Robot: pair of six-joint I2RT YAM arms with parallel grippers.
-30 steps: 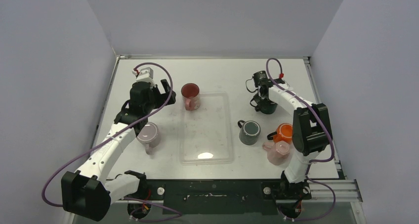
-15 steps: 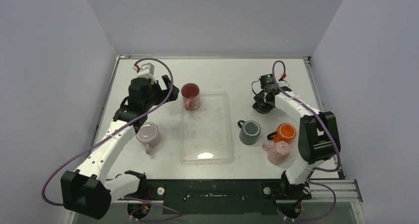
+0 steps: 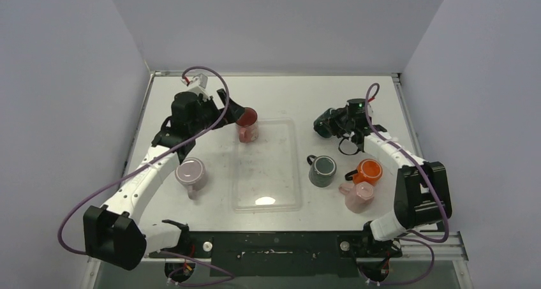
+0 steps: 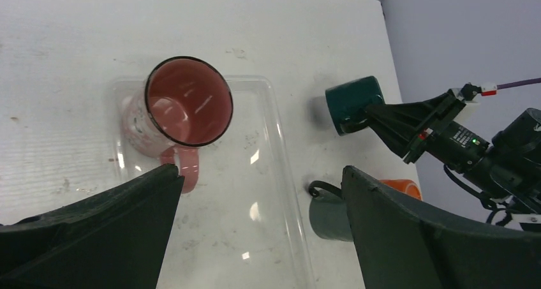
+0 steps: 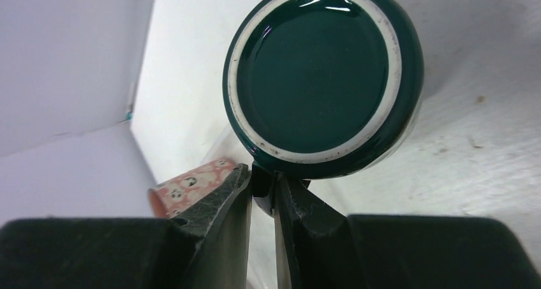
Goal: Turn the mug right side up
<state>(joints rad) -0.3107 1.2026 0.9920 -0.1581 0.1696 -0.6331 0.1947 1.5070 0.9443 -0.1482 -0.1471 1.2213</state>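
One mug in hand: the teal mug [image 5: 322, 72] is tipped on its side at the far right of the worktop [image 3: 281, 91], base facing my right wrist camera, mouth turned away
Right pincer [image 5: 261, 182]: clenched on the teal mug's handle, fingers pinched tight just under the base
Left pincer [image 4: 258, 174]: released, jaws spread wide, hovering over the red mug [image 4: 188, 104] at the corner of the clear tray [image 4: 281, 200]
Clearance: I cannot tell for sure whether the mug is off the worktop; a shadow beside it suggests it is lifted a little
Handling: I judge it glazed ceramic, so stiff, fairly heavy, slick and easy to chip; held by the handle alone it may swing
Where to hold: the handle, close to the wall, serves for the roll; I would set the base down gently
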